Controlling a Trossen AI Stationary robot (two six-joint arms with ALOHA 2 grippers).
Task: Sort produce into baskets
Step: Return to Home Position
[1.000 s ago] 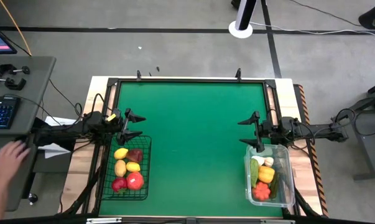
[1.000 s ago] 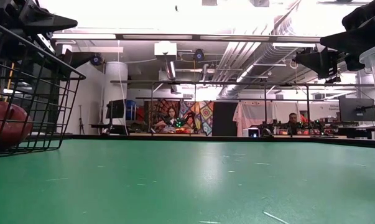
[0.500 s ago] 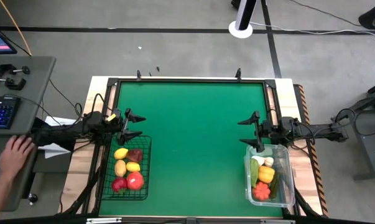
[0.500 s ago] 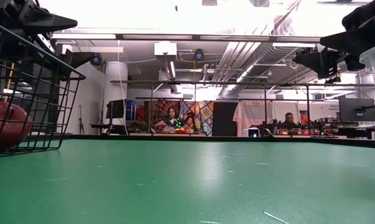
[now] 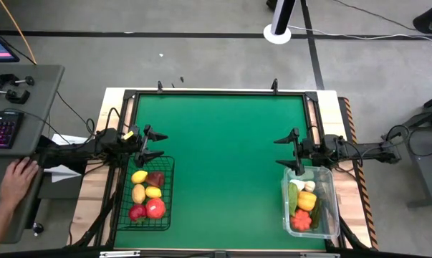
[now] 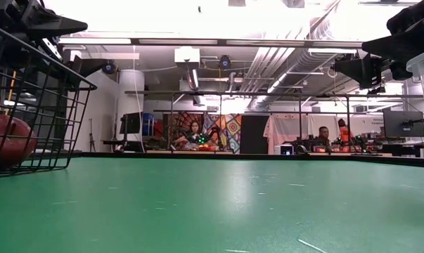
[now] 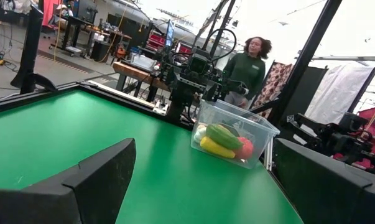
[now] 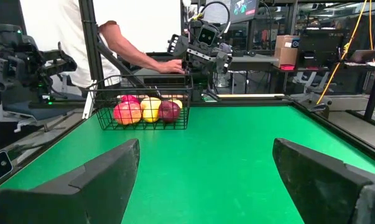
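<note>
A black wire mesh basket (image 5: 146,192) at the table's near left holds red, yellow and dark red toy fruits (image 5: 148,195). A clear plastic basket (image 5: 312,201) at the near right holds green, yellow, white and orange toy vegetables (image 5: 304,203). My left gripper (image 5: 155,144) is open and empty above the mesh basket's far edge, at the table's left side. My right gripper (image 5: 285,152) is open and empty above the clear basket's far edge, at the right side. The clear basket shows in the left wrist view (image 7: 234,132), the mesh basket in the right wrist view (image 8: 145,109).
The green mat (image 5: 223,158) between the two baskets is bare. A person's hand (image 5: 16,179) rests on a grey desk off the table's left, by a keyboard (image 5: 1,127). People stand in the room beyond the table.
Both arms have kept still. The person's hand at the desk has shifted a little.
</note>
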